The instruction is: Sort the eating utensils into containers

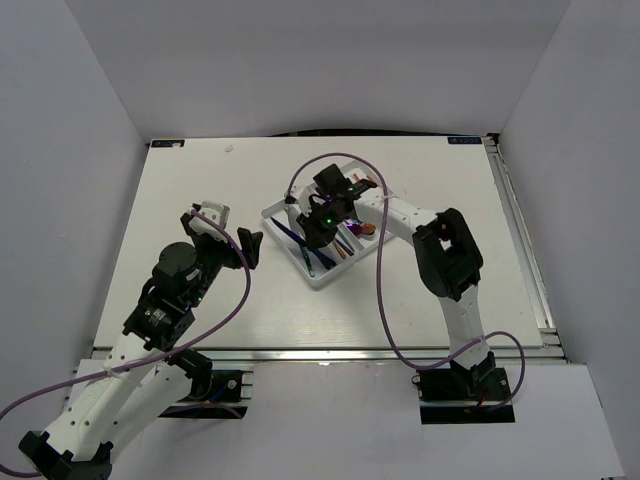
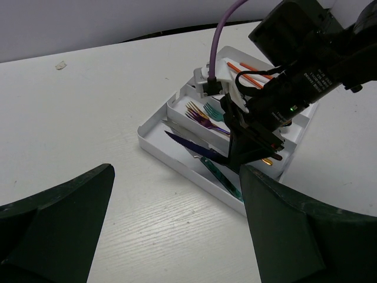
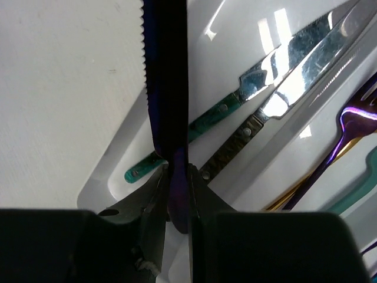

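Observation:
The white tray (image 1: 318, 279) lies mid-table with its long compartments holding utensils. My right gripper (image 3: 177, 188) is shut on the handle of an iridescent purple-blue knife (image 3: 166, 76), whose serrated blade points away over the tray's outer compartment and rim. Below it in that compartment lie a green-handled knife (image 3: 194, 127) and a dark-handled silver knife (image 3: 235, 138). The left wrist view shows the held knife (image 2: 188, 143) slanting low over the tray (image 2: 177, 166). My left gripper (image 2: 177, 224) hangs open above bare table, left of the tray, holding nothing.
Purple, gold and teal forks (image 2: 203, 112) lie in the neighbouring compartment, and red-orange chopsticks (image 2: 253, 75) lie in the far one. A red-bowled spoon (image 1: 367, 230) shows by the tray's right side. A purple cable (image 1: 380, 290) loops off the right arm.

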